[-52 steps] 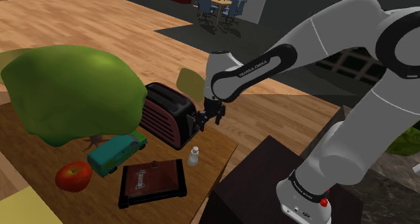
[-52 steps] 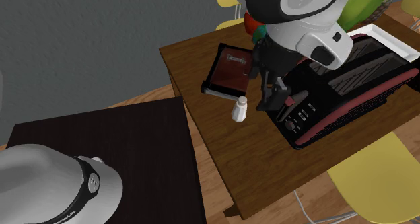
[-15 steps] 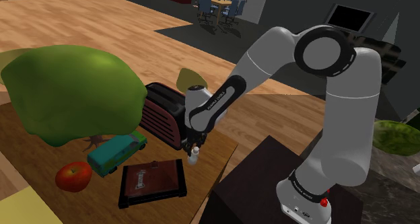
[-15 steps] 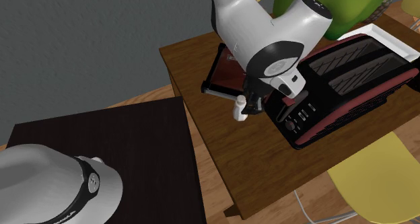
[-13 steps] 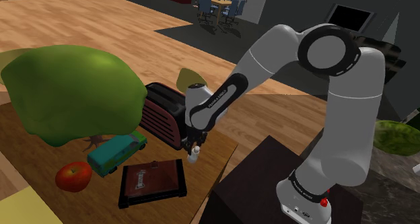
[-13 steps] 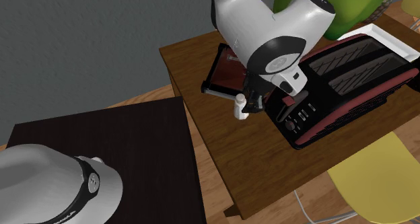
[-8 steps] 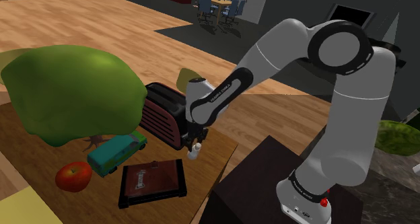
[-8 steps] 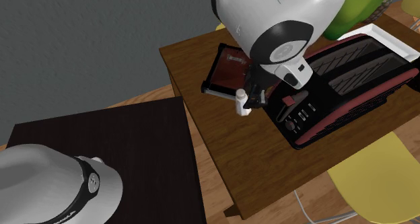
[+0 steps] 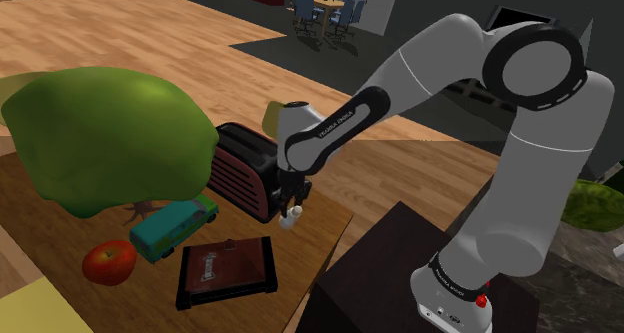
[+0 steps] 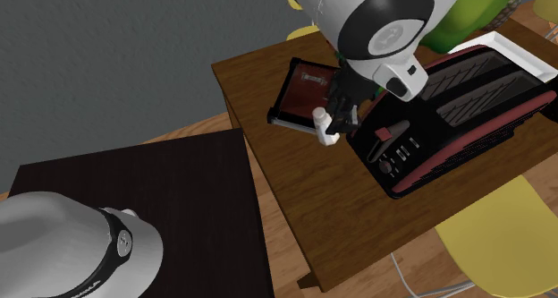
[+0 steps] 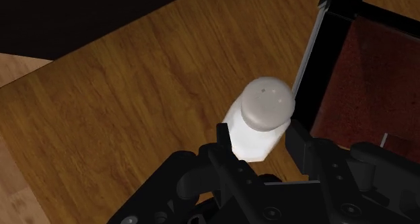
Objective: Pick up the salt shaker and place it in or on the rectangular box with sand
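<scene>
The gripper (image 9: 291,213) (image 10: 336,126) (image 11: 259,135) is closed on the shaker (image 9: 292,219) (image 10: 322,127) (image 11: 265,115), a small white bottle with a rounded grey cap. In the wrist view the two black fingers (image 11: 222,138) press its sides just under the cap, and the cap's holes face the camera, but the shaker is tilted in the grasp. It seems to hang a little above the table (image 9: 325,231) (image 10: 295,193) (image 11: 128,101), though the gap is hard to judge.

The box (image 9: 245,266) (image 10: 300,90) (image 11: 306,61) lies on the table just beside the gripper and lower than it. It is a black tray with reddish-brown sand inside, and its near corner sits close by the shaker. The shaker is not over the sand but beside the rim.

On the gripper's other side, also just beside it, stands a toaster (image 9: 240,171) (image 10: 465,108), black and dark red. Its front end is near the fingers.

Farther from the gripper, past the box, a teal van (image 9: 175,228) and a red apple (image 9: 108,262) rest on the table. A large green shape (image 9: 110,141) rises above them.

The arm bends down to the gripper from the dark stand (image 9: 380,271) (image 10: 152,216), which is next to the table's edge
</scene>
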Controlling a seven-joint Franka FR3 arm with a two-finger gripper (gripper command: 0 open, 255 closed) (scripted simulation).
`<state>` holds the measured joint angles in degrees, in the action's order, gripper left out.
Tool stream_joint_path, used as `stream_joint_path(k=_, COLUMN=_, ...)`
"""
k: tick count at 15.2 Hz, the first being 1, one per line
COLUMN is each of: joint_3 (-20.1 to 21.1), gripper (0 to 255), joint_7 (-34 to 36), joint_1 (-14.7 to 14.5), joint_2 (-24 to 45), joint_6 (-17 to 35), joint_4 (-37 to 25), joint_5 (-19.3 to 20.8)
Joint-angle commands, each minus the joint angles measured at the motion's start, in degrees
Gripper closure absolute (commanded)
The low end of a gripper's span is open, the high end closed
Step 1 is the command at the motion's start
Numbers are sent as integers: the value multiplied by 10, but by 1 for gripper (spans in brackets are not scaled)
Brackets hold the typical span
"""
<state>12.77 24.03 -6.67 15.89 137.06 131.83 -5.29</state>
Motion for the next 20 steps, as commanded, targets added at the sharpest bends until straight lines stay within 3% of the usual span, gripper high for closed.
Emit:
stream_joint_path(k=1, joint_3=1, gripper=255, joint_7=-1, joint_1=1, joint_2=-14, joint_6=-15, joint_4=-1, joint_5=-3)
stream_joint_path(k=7, joint_3=4, gripper=255, joint_7=-2, joint_1=4, joint_2=-47, joint_6=-51, joint_4=-5, joint_5=-9)
stream_joint_path(k=20, joint_3=45, gripper=255, joint_7=169, joint_1=-108, joint_2=86, joint_6=-114, joint_4=-215, joint_5=24)
